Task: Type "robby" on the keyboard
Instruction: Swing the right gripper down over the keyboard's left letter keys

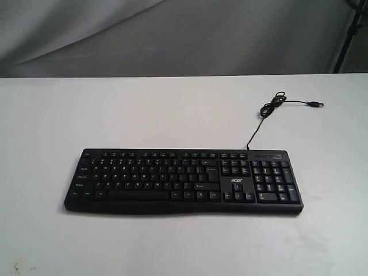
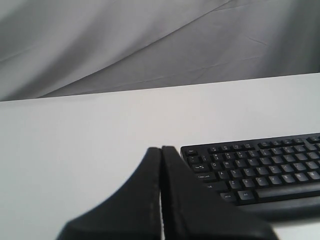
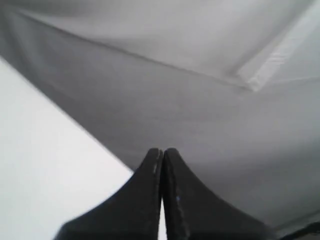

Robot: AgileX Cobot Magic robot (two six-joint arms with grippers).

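The wide black keyboard point(image 1: 183, 181) with white legends and an "acer" logo lies flat in the middle of the white table, its number pad on the right. Its thin black cable point(image 1: 270, 110) runs back from the top edge to a loose USB plug. Neither arm shows in the exterior view. In the left wrist view my left gripper point(image 2: 161, 149) is shut with nothing in it, hanging above the table beside the keyboard's point(image 2: 260, 167) Esc and Tab corner. My right gripper point(image 3: 162, 150) is shut and empty too, pointing at the grey backdrop past the table's edge; no keyboard appears there.
The white table point(image 1: 172, 109) reaches across the whole exterior view. A grey cloth backdrop point(image 1: 172, 34) hangs behind it. A dark stand leg point(image 1: 348, 37) leans at the far right.
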